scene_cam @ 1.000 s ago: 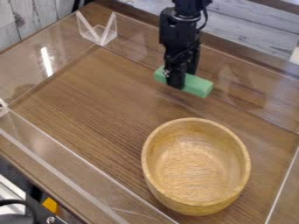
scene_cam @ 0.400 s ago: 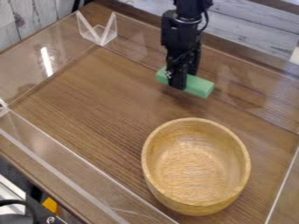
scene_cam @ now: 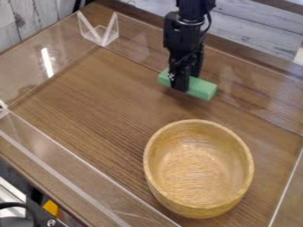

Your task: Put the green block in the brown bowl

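Observation:
The green block (scene_cam: 201,86) lies on the wooden table at the back, a short bright green bar. My black gripper (scene_cam: 180,82) points straight down onto its middle, fingers shut on the block, which still rests on the table. The brown bowl (scene_cam: 199,167) stands nearer the camera, to the front right of the block, wide and empty with a thick rim.
Clear acrylic walls (scene_cam: 48,53) run along the table's left side and front edge. A clear triangular stand (scene_cam: 98,28) sits at the back left corner. The wood-grain tabletop (scene_cam: 95,97) stretches left of the gripper.

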Controlling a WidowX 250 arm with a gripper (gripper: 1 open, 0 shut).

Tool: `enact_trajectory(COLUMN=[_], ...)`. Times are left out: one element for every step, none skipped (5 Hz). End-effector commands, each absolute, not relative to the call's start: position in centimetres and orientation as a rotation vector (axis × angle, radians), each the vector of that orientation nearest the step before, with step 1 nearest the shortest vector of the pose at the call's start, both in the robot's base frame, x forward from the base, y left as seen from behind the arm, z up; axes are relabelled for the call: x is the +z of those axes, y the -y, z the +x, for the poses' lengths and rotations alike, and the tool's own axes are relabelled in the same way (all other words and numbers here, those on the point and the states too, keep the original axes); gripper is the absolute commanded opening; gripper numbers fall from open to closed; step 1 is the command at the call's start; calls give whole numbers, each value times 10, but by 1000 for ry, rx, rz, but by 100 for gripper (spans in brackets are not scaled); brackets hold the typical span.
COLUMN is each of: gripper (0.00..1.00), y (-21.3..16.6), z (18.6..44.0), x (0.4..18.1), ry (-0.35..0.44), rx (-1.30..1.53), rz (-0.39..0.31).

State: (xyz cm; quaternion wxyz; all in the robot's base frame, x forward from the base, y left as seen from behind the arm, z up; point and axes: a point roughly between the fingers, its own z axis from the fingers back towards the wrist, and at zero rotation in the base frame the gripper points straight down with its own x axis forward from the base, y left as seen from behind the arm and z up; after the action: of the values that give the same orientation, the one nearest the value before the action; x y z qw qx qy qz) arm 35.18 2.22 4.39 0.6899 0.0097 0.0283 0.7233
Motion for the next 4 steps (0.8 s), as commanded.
enact_trajectory(gripper=[0,0,0,0], y=[-23,-24,-23,-24], z=[361,361,361,361], x=[60,59,59,59], ry=[-10,-10,-10,-11], rx=[1614,1616,1617,1619], rz=[-16,-14,-11,-10])
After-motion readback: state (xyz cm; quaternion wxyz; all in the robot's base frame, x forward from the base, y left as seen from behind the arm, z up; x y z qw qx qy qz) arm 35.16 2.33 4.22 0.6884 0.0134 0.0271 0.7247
